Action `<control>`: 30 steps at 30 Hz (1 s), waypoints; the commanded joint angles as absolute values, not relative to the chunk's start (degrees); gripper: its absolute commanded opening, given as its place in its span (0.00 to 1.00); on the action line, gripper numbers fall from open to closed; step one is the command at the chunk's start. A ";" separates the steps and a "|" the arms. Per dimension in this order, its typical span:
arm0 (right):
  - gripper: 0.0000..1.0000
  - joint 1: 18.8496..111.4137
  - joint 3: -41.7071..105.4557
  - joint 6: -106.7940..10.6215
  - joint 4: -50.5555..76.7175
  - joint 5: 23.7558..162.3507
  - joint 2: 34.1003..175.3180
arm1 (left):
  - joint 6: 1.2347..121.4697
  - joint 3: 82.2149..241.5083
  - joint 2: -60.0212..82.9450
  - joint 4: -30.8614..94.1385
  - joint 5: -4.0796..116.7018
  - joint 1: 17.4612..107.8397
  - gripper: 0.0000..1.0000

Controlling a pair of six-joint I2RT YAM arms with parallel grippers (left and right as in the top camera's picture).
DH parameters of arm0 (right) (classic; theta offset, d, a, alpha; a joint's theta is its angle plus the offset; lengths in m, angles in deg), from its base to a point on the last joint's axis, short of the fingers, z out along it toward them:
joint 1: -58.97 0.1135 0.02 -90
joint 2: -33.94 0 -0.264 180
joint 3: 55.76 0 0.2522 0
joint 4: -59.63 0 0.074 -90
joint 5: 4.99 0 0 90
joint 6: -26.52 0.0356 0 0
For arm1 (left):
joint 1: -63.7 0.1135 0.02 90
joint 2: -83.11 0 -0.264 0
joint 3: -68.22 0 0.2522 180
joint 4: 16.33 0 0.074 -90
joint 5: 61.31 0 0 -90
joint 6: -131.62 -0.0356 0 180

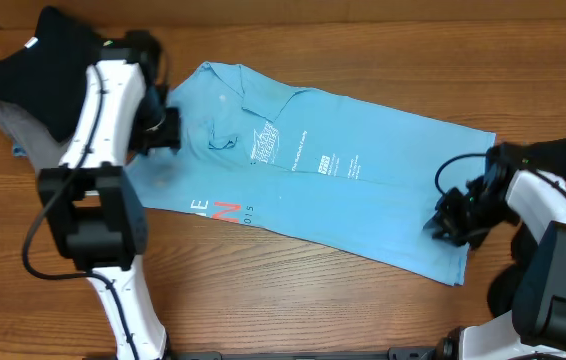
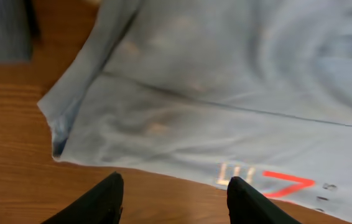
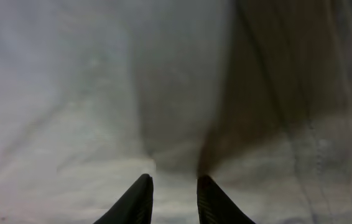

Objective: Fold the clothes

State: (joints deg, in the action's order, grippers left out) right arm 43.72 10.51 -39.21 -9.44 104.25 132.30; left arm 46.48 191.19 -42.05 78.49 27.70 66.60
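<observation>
Step in hand: securing a grasp on the light-blue T-shirt [image 1: 343, 190], which lies flat on the tabletop [image 1: 263, 290] between both arms. The right gripper [image 3: 173, 186] is narrowed, with cloth directly ahead of its tips. The left gripper [image 2: 175, 190] is spread and empty, with the shirt's edge just ahead. The next move probably calls for the left gripper to advance, close on that edge, then lift together with the right once it too has closed.

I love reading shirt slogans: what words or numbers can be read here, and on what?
"E" (white), "N" (red): large letters on the blue T-shirt.
Small digits beside them, perhaps "015": too small to be sure.
White print mid-shirt: too small to read.
</observation>
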 commanded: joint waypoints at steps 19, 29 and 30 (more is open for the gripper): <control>0.24 43.46 8.65 -36.41 -12.72 98.57 131.08 | 57.36 153.67 -42.23 60.28 24.27 78.81 0.04; 0.24 43.46 8.59 -32.83 -13.62 96.87 131.08 | 57.25 150.82 -41.79 65.00 24.25 80.08 0.05; 0.24 43.46 8.50 -30.71 -14.08 94.81 131.08 | 57.25 150.82 -41.55 65.57 24.23 79.53 0.06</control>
State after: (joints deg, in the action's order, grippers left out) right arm 43.66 8.83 -34.97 -13.57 98.73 132.28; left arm 55.90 156.31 -35.28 66.86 28.57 80.52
